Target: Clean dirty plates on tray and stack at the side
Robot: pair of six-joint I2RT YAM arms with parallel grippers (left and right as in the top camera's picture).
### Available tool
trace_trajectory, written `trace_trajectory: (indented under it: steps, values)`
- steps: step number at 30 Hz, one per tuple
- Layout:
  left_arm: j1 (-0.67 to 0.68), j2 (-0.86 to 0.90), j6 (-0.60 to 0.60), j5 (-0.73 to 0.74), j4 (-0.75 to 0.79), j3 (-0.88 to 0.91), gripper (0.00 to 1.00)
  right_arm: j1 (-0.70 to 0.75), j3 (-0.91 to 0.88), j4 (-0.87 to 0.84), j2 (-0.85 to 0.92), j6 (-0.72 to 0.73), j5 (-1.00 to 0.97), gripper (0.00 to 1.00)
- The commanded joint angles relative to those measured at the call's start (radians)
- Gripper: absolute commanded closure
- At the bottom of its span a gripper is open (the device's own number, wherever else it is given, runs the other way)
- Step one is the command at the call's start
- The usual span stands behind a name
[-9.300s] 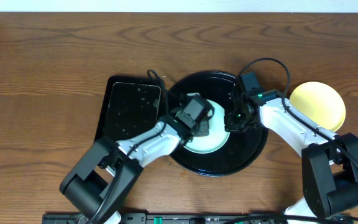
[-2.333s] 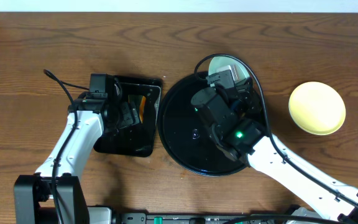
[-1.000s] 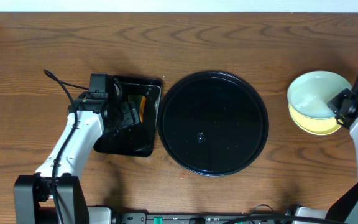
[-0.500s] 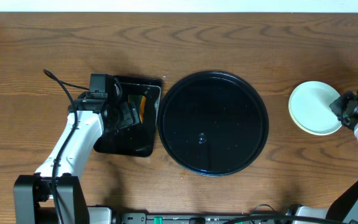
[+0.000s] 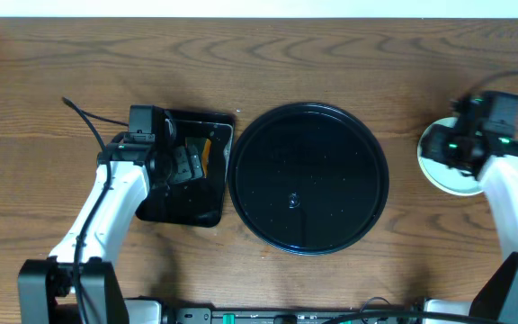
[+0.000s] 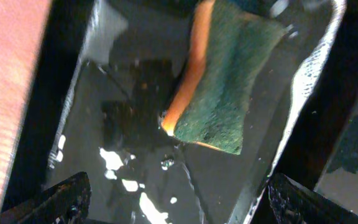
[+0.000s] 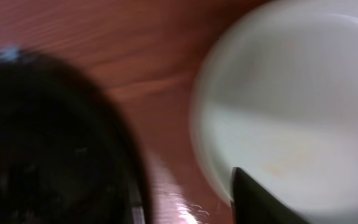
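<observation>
**Plates flat beneath the right gripper**

The plates [image 5: 452,183] lie face up on the tabletop [image 5: 403,72], right under the right gripper [image 5: 448,151]; being round, they have no long axis. Blur hides how its jaws stand. The left gripper [image 6: 182,200] gapes wide, holding nothing, with a sponge [image 6: 222,87] just ahead of it. The round tray [image 5: 308,180] sits between both grippers.

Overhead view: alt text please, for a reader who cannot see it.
A large round black tray sits plate-free mid-table. The right end effector is over a pale plate on the wood table at the right; the left end effector is above a small rectangular tray at the left.
</observation>
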State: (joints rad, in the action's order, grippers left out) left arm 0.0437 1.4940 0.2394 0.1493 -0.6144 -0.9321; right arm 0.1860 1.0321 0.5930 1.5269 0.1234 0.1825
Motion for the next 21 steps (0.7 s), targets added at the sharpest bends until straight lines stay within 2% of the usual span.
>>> trace_trajectory:
  steps: [1, 2, 3, 7, 11, 14, 21]
  values:
    - [0.042, -0.054, -0.097, -0.102, 0.000, -0.059, 0.07, -0.122, 0.002, -0.028, 0.004, -0.107, 0.031, 0.27]
    - [0.053, -0.059, -0.106, -0.121, -0.007, -0.066, 0.07, -0.153, 0.002, -0.035, 0.004, -0.111, 0.031, 0.06]
    - [0.060, -0.061, -0.108, -0.130, -0.015, -0.073, 0.07, -0.184, 0.002, -0.040, 0.004, -0.117, 0.031, 0.01]
    - [0.069, -0.062, -0.108, -0.135, -0.106, -0.104, 0.07, -0.252, 0.025, -0.004, 0.004, -0.122, 0.027, 0.01]
    - [0.061, -0.078, -0.104, -0.135, -0.265, -0.139, 0.07, -0.256, 0.082, 0.128, -0.001, -0.121, 0.027, 0.01]
    - [0.061, -0.128, -0.105, -0.135, -0.325, -0.135, 0.07, -0.251, 0.086, 0.183, -0.033, -0.117, 0.027, 0.01]
    - [0.061, -0.397, -0.105, -0.135, -0.336, -0.050, 0.07, -0.253, 0.033, 0.241, -0.184, -0.083, -0.021, 0.01]
